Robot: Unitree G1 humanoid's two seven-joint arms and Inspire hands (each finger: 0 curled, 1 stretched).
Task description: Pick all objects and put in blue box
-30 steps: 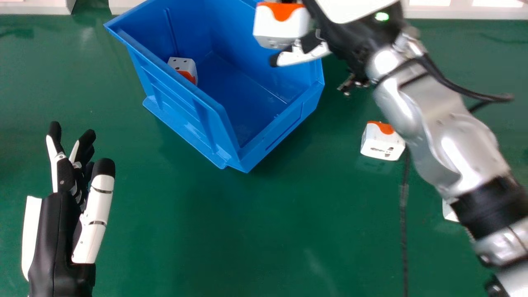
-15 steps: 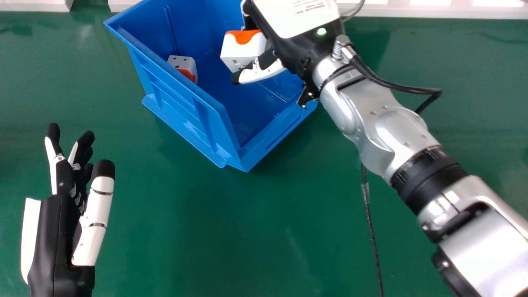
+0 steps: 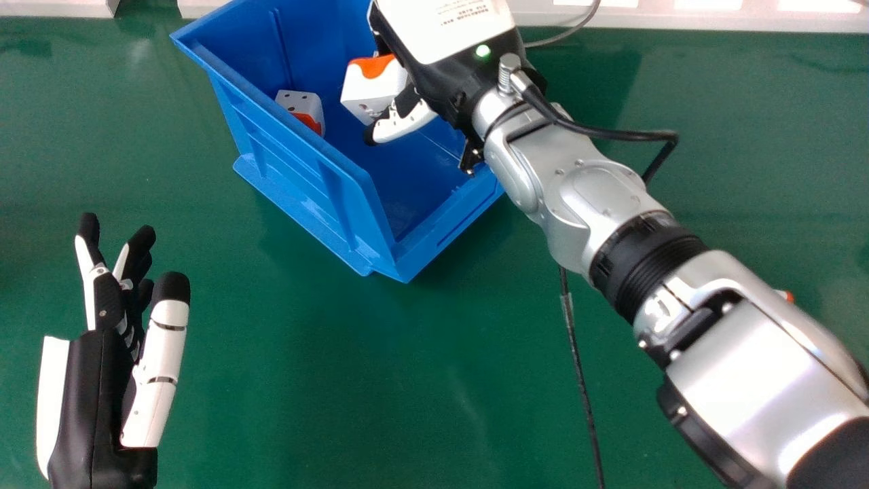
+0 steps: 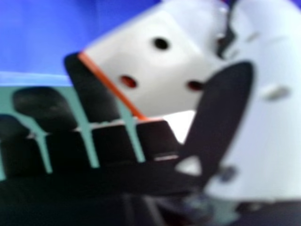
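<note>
The right robot hand slants over the box, gripping a block.

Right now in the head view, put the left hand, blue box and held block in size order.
Largest to smallest as they look:
1. Blue box
2. Left hand
3. Held block, in the right hand

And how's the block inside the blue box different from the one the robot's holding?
The loose block sits inside the blue box; the held block is in the right hand. In the head view, the loose block's orange shows low, the held block's high. Both are white and orange.
</note>
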